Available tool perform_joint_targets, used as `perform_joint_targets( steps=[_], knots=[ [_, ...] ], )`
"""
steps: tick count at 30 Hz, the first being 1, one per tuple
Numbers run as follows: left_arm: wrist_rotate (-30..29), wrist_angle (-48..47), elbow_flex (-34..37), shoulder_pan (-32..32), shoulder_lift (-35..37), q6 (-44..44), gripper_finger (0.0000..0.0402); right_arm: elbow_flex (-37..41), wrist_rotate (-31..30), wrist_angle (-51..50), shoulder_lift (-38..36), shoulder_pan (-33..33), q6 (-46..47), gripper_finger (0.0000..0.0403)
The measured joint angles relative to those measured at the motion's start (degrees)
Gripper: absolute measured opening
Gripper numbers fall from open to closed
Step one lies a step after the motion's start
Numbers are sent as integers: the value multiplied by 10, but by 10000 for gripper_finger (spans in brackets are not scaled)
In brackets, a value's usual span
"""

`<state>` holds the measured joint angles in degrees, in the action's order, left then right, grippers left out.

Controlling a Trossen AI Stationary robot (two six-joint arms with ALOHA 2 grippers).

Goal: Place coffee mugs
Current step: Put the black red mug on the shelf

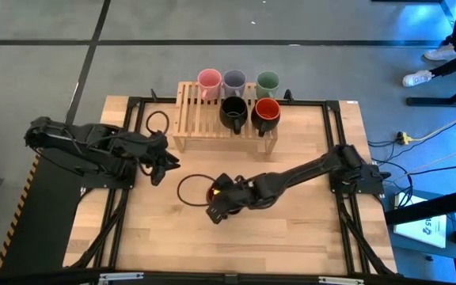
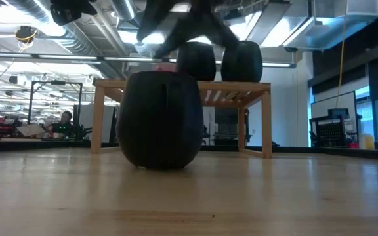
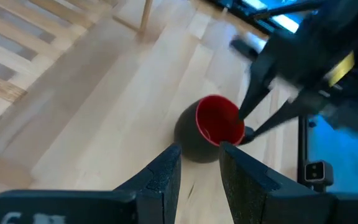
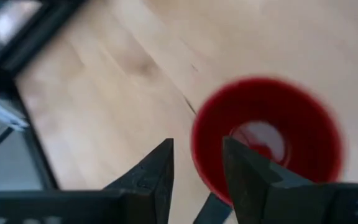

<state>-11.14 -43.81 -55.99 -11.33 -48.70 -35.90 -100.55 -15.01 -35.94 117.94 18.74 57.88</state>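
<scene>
A dark mug with an orange-red inside (image 1: 211,191) (image 3: 215,123) (image 4: 272,134) stands upright on its base (image 2: 159,124) on the table, near the middle. My right gripper (image 1: 218,203) (image 4: 197,146) is open and is above its rim: one finger is above the red inside and the other is outside the wall. My left gripper (image 1: 167,164) (image 3: 201,152) hovers to the mug's left, narrowly open and empty. On the wooden rack (image 1: 200,127) stand the pink (image 1: 209,79), lavender-grey (image 1: 233,80), green (image 1: 267,81), black (image 1: 233,112) and red-inside (image 1: 267,111) mugs. My right gripper is above the mug, its fingertips clear of the rim, slanting down from the right. One finger (image 4: 247,171) is over the inside and the other finger (image 4: 157,171) is outside. Neither finger touches the wall.
A black cable loop (image 1: 188,188) sticks out from my right wrist just left of the mug, and another loop (image 1: 157,121) sticks out from my left wrist, left of the rack. Black frame bars (image 1: 335,142) run along the table's sides. Bare wood (image 1: 260,237) stretches toward the near edge. A person's shoes (image 1: 418,77) show beyond the table.
</scene>
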Motion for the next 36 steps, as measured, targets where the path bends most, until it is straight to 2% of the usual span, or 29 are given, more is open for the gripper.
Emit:
perform_joint_targets(
  steps=[4, 8, 12, 16, 20, 26, 30, 36],
  knots=[
    [18, 9, 0, 0, -26, -15, 111, 0, -43, -38, -49, 26, -29, 119],
    [35, 14, 0, 0, -79, -30, 136, 0, -122, -102, -84, 68, -26, 122],
    [51, 37, 0, 0, -143, -38, 163, 0, -172, -165, -91, 110, 13, 123],
    [58, 80, 0, 1, -206, -60, 167, 4, -200, -215, -91, 150, 76, 119],
    [77, 104, -7, 1, -269, -75, 166, 17, -221, -246, -91, 189, 144, 119],
    [74, 82, -82, 1, -359, -73, 166, 17, -231, -304, -88, 234, 229, 118],
    [71, 51, -122, 1, -407, -73, 166, 17, -231, -322, -88, 251, 258, 118],
    [56, 35, -134, -1, -448, -89, 166, 17, -232, -325, -88, 263, 265, 118]
  ],
)
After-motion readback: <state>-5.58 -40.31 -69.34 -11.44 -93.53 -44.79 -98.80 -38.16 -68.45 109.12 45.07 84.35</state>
